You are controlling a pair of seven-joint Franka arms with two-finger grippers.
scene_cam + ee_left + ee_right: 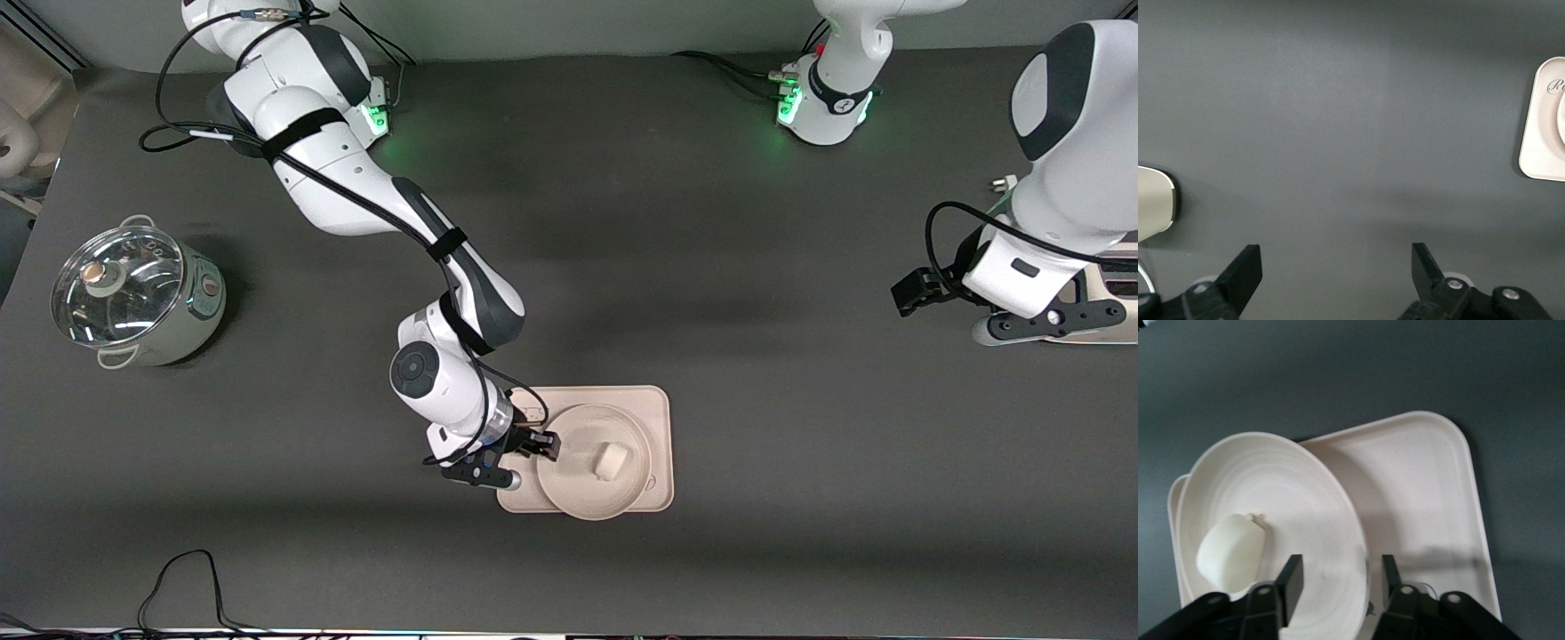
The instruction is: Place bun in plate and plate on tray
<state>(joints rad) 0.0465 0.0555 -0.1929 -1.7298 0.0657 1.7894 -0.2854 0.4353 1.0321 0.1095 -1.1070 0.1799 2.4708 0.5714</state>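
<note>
The round cream plate [578, 440] lies on the rectangular cream tray [653, 409], with the small off-white bun [611, 460] in it. My right gripper [538, 442] is at the plate's edge toward the right arm's end of the table. It is open, one finger inside the rim and one outside, with a gap on both sides. The right wrist view shows the plate [1291, 487], bun [1231, 550], tray [1418, 487] and right gripper [1341, 570]. My left gripper [916, 292] waits open and empty over bare table; its wrist view shows the left gripper [1336, 257] and a tray corner [1541, 147].
A pale green pot with a glass lid [133, 293] stands toward the right arm's end of the table. A pale appliance [1122, 284] sits partly hidden under the left arm. Cables [187, 578] lie along the table's near edge.
</note>
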